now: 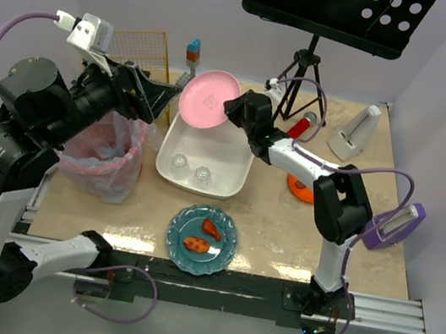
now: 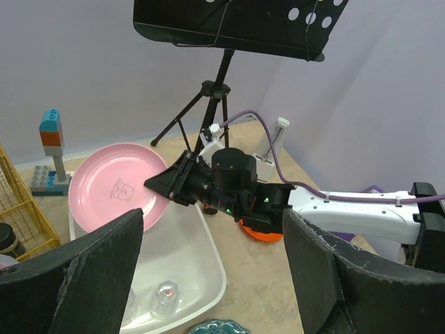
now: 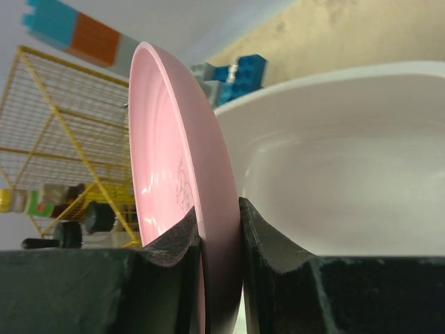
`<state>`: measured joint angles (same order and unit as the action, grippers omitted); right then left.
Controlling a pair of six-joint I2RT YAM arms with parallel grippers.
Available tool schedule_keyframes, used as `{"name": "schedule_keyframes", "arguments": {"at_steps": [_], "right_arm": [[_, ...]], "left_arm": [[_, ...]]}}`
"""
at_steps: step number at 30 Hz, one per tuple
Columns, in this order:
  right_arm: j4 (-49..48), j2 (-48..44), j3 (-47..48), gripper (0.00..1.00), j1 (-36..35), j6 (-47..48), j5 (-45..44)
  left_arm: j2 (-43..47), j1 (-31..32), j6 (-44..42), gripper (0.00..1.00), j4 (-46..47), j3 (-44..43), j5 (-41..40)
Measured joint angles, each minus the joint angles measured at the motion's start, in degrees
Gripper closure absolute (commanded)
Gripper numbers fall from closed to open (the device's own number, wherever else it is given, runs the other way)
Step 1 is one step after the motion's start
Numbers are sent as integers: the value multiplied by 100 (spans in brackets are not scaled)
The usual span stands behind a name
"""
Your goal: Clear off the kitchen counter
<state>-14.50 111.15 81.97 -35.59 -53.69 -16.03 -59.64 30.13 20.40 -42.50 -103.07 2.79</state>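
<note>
R gripper [image 3: 220, 226] pinches pink plate [image 1: 209, 96] by rim; prob light, stiff, slick plastic. L gripper [image 2: 212, 261] wide open, empty.

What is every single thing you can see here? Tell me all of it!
plate: one, pink, tilted over the tub
tub: one, white, mid-counter
glasses: two, clear, inside the tub
scalloped plate: one, teal, near edge
food pieces: two, orange, on the scalloped plate
bin bag: one, pinkish see-through, left edge
wire basket: one, yellow, far left
block tower: one, blue, orange and grey, behind the tub
music stand: one, black, far side
kitchen counter: one, beige, under everything
left pincer: one, black, open, left of the tub
right pincer: one, black, shut on the plate
</note>
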Motion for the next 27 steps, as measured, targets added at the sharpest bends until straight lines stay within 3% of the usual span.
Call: {"name": "schedule_keyframes", "arguments": {"at_steps": [22,24,27], "right_arm": [[428,337,-691,100,262,-726,363],[428,422,-691,94,267,-748,367],[452,588,-691,77,267,-782,380]], "left_arm": [[-42,0,24,15,2,149,81],[-63,0,24,15,2,155,98],[-79,0,24,15,2,164,107]]}}
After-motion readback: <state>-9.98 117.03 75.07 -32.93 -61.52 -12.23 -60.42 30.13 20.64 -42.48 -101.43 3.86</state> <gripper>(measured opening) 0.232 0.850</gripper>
